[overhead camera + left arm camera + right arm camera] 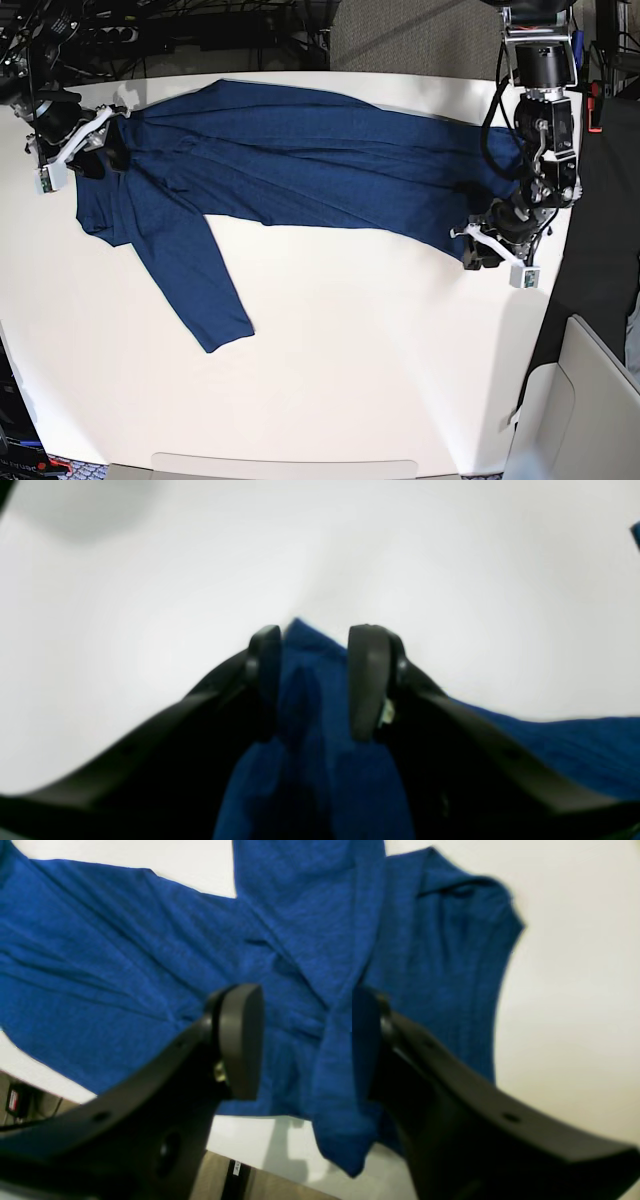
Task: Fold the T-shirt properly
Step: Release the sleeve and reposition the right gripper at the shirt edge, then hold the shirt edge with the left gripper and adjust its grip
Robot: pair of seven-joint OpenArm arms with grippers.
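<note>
Both arms at opposite ends of the shirt, which is laid long across the table.

Left wrist view: the left gripper (312, 680) has its jaws apart with a ridge of shirt (305, 760) between them, cloth brushing the pads; whether it grips, I cannot tell. Right wrist view: the right gripper (305, 1040) stands released, a fold running up between its jaws. Base view: the shirt spans the table (350, 340), one sleeve trailing forward. Best to flatten it before folding.

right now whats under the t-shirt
Only the white table shows around the T-shirt. The shirt's folded layers cover whatever is beneath them, so nothing else can be confirmed.
</note>
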